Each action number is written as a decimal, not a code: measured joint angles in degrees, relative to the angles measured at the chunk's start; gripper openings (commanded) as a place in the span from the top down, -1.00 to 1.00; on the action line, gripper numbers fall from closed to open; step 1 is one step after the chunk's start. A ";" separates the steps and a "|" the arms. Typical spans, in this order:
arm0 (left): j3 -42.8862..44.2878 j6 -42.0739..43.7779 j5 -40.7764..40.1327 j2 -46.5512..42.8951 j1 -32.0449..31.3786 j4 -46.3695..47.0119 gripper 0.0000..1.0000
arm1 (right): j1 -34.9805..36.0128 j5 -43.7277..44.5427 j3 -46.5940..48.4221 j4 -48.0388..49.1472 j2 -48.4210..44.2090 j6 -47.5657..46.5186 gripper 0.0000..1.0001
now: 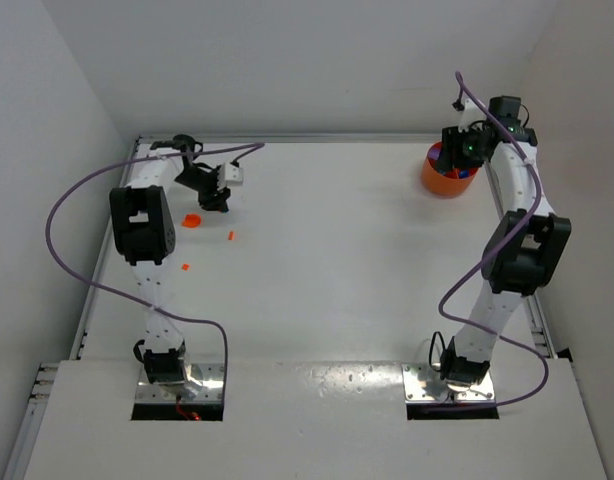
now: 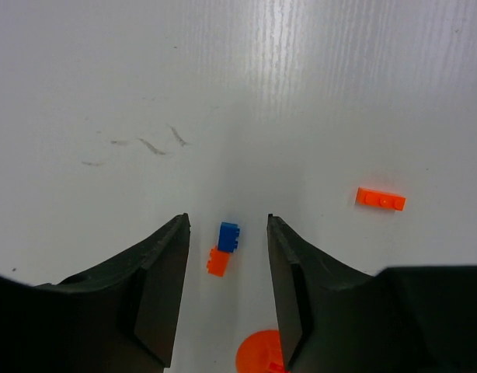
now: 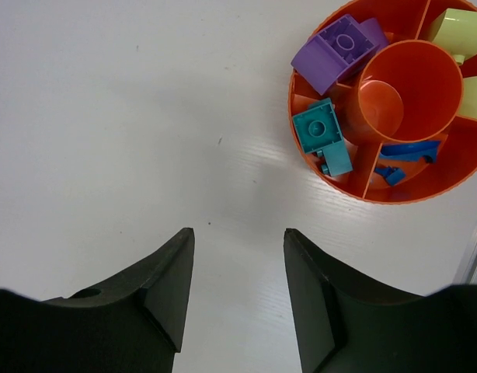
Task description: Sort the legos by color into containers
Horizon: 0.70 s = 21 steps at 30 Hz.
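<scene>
My left gripper is open and low over the table at the far left. A blue lego stuck end to end with an orange lego lies between its fingertips, touching neither. A flat orange lego lies to the right. An orange container with compartments stands far right and holds purple, teal, blue and yellow-green pieces. My right gripper is open and empty beside it. No separate purple-blue bowl shows.
A flat orange disc lies just near of the left gripper. Two more small orange legos lie on the white table. White walls enclose the table on the left, back and right.
</scene>
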 measured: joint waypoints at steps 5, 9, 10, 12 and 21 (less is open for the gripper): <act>3.58 4.42 1.46 4.63 0.76 -4.46 0.13 | 0.00 0.22 -0.90 0.04 -0.76 -0.04 -0.02; 5.73 5.38 3.06 6.25 1.77 -6.21 0.16 | 0.00 0.39 -1.88 -0.02 -1.51 -0.07 -0.04; 6.05 5.44 3.28 6.43 2.01 -6.40 0.16 | 0.00 0.44 -2.01 -0.02 -1.64 -0.07 -0.04; 6.32 5.57 3.52 6.62 2.45 -6.51 0.18 | 0.00 0.63 -2.29 -0.02 -1.95 -0.07 -0.04; 6.32 6.01 3.52 7.98 2.89 -6.64 0.18 | 0.24 1.20 -2.38 0.02 -2.27 -0.07 -0.04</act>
